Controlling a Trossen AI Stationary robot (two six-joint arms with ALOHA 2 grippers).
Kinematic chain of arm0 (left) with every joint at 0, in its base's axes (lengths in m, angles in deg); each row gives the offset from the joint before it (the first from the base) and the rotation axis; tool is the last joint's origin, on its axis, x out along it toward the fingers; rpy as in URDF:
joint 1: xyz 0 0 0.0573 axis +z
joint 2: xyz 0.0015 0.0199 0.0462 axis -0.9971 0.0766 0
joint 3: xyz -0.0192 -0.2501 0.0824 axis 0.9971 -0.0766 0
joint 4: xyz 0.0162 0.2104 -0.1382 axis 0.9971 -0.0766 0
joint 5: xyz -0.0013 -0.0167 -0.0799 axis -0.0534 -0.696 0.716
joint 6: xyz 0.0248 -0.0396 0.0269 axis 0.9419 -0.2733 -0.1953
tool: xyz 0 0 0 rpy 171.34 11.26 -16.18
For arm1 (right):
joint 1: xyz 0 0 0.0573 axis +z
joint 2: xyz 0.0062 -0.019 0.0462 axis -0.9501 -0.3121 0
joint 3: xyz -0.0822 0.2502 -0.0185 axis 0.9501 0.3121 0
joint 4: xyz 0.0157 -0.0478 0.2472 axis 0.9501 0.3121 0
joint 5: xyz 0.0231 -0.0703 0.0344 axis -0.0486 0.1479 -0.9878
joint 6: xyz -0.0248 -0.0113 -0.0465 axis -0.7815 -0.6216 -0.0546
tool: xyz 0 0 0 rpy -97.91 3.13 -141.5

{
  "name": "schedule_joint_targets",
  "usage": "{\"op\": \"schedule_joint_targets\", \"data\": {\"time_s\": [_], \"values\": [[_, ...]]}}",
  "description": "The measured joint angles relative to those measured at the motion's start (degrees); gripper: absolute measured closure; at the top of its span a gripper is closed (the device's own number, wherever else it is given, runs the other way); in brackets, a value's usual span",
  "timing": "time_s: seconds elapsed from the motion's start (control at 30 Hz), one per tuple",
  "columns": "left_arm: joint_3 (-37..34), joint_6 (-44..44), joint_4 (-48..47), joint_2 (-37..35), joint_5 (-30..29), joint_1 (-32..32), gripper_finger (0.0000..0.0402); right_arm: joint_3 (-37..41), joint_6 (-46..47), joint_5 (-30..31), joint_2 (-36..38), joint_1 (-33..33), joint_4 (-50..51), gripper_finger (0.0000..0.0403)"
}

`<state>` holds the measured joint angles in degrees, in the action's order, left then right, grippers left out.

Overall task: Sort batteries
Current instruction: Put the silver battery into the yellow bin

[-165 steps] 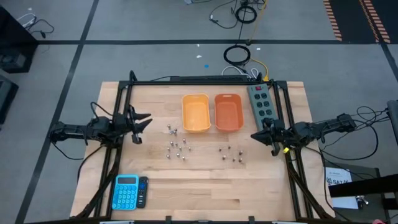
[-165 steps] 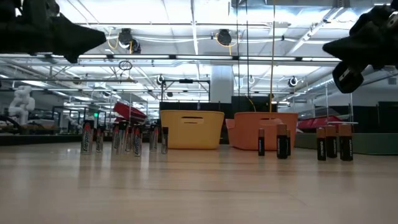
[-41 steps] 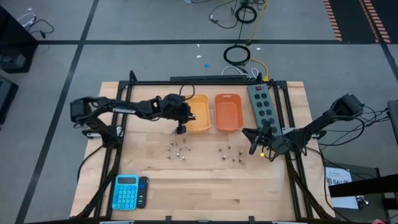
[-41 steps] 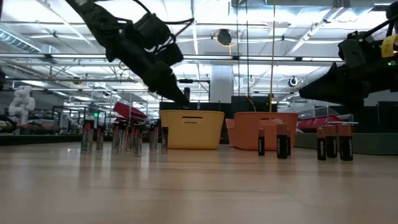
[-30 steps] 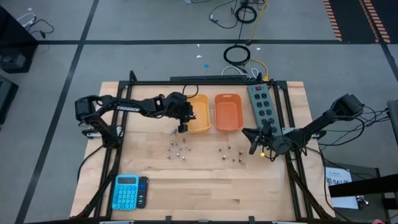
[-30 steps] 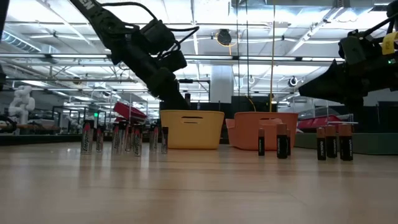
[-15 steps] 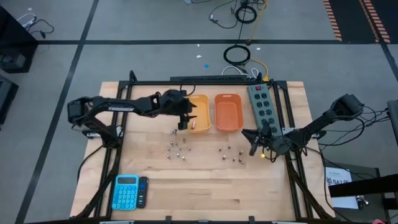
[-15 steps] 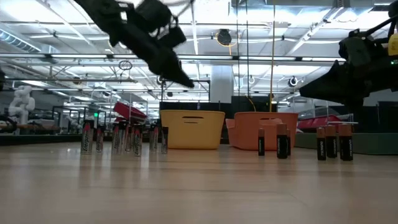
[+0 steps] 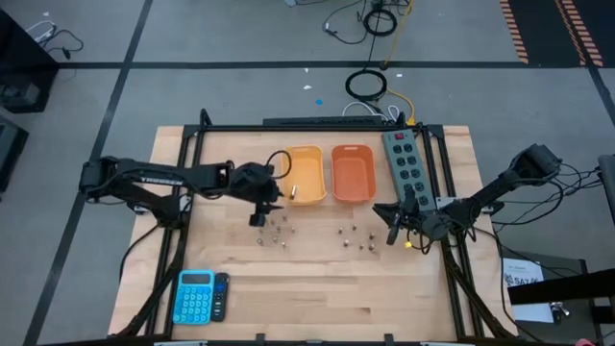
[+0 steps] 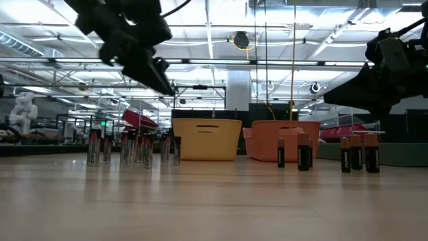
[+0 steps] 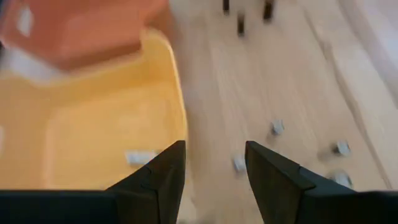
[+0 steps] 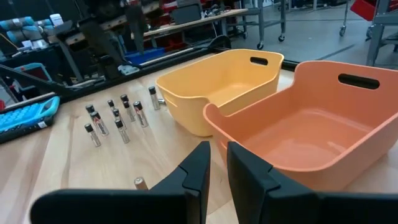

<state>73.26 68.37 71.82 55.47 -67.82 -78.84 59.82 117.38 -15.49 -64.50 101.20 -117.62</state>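
Two smooth plastic bins (image 9: pixel 304 174), cylindrical batteries (image 9: pixel 275 228), left pincer (image 9: pixel 258 213) apart, empty.

Looks like a robotics lab or workshop: big open hall with ceiling strip lights (image 10: pixel 221 30), metal workbenches (image 12: pixel 211 18), and cables (image 9: pixel 370 85) across grey floor.

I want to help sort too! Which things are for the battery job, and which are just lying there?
For the job: batteries, yellow bin, orange bin, left gripper by the silvery ones, right gripper by the dark ones.
Just lying about: blue calculator, power strip.
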Motion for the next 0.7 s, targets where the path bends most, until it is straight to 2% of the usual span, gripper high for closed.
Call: {"op": "schedule_joint_targets", "data": {"time_s": [0.2,0.43,0.7], "values": [[-1.69,-6.39,-7.54,-1.65,-2.31,0.89,0.0227,0.00,-0.36,-0.06,0.00,0.00,-0.01,0.0355],[-6.84,-9.25,-3.95,-1.56,-2.65,4.49,0.0223,0.00,-0.65,-0.09,0.00,0.00,0.01,0.0355],[-10.20,-10.28,1.64,-1.21,0.11,5.75,0.0197,0.00,-0.69,-0.10,0.00,-0.02,0.00,0.0355]]}}
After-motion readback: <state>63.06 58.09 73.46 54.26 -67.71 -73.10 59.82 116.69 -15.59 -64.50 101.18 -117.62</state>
